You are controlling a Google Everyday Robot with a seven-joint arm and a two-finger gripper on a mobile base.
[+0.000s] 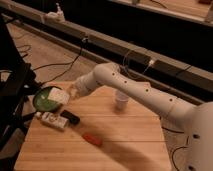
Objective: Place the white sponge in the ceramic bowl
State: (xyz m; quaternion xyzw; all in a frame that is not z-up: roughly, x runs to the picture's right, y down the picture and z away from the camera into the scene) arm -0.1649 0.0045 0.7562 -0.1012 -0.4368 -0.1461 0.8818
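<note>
The ceramic bowl [44, 100], green inside with a dark rim, sits at the table's far left corner. My gripper [66, 94] reaches in from the right at the end of the white arm [135, 90]. It is shut on the white sponge [58, 95], a small off-white block. It holds the sponge over the bowl's right edge. I cannot tell whether the sponge touches the bowl.
A white labelled container [53, 120] lies in front of the bowl, with a dark object [70, 117] beside it. A red object [92, 139] lies mid-table. A small white cup [121, 102] stands under the arm. The wooden table [125, 150] ends just left of the bowl.
</note>
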